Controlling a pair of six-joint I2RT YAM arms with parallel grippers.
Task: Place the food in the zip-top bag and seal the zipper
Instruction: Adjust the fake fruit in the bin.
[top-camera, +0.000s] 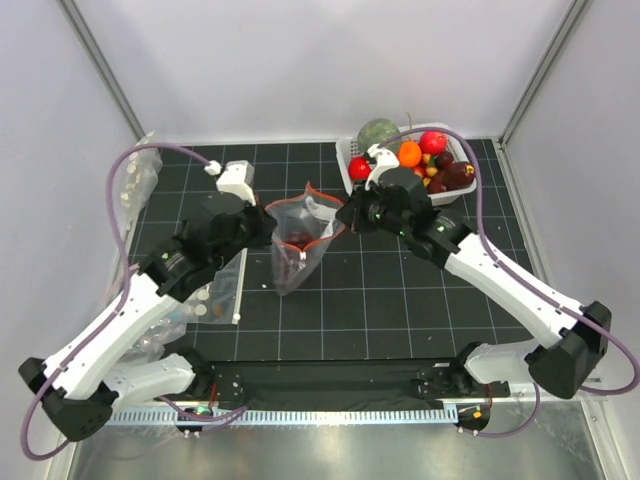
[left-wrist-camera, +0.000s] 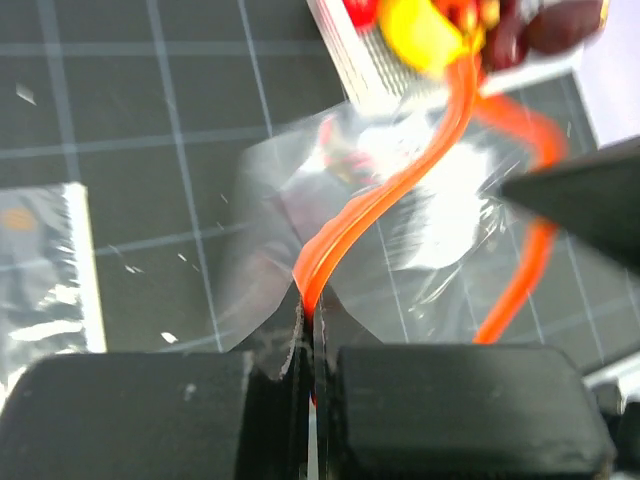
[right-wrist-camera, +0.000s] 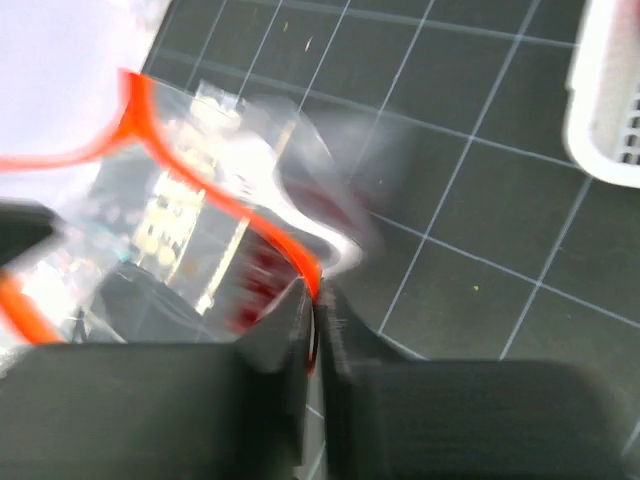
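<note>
The zip-top bag (top-camera: 297, 245) stands held up over the middle of the table (top-camera: 400, 300) — a black mat with a pale grid, closed in by plain white walls. At the far right sits a white basket (top-camera: 350, 165) with a green ball, an orange ball (top-camera: 409, 153) and a red ball (top-camera: 433, 141) among other fruit. A clear pack of white discs (top-camera: 215, 290) lies at the left. Something dark red shows through the bag's lower half. The left tool (left-wrist-camera: 310, 335) is pinched tight on the left side of the zipper (left-wrist-camera: 400, 190), midway along; the right tool (right-wrist-camera: 315, 300) is clamped just as narrowly on the opposite side — the mouth gapes between them.
</note>
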